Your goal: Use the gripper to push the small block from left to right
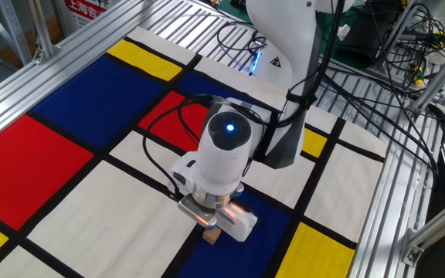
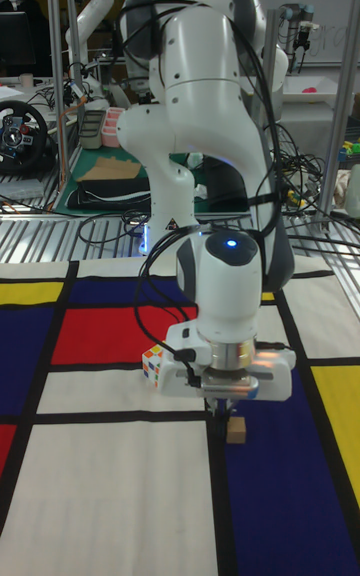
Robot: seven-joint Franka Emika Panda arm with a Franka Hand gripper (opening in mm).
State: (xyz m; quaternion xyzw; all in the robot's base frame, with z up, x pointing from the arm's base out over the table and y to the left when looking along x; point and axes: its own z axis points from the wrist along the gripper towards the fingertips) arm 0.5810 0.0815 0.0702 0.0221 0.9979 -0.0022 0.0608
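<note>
Fixed view first: the white arm [image 1: 284, 46] folds down over the colour-block mat [image 1: 68, 147], its wrist module [image 1: 226, 216] low over a black line beside the blue panel. The small block [image 1: 210, 235] peeks out at about 7 o'clock from under the module, tan and sitting flat on the mat. The gripper itself is hidden beneath the wrist here, so how the jaws stand, I cannot tell.

Over to the tall fixed view: the gripper [image 2: 222, 404] shows as a short dark tip coming straight down, its end close to the mat. The small block [image 2: 236, 429] lies just beside it at 3 o'clock, on the edge of the blue panel. Jaw spacing remains unreadable. The puzzle cube [image 2: 153, 365] rests at 10 o'clock from the tip, tucked against the wrist.
</note>
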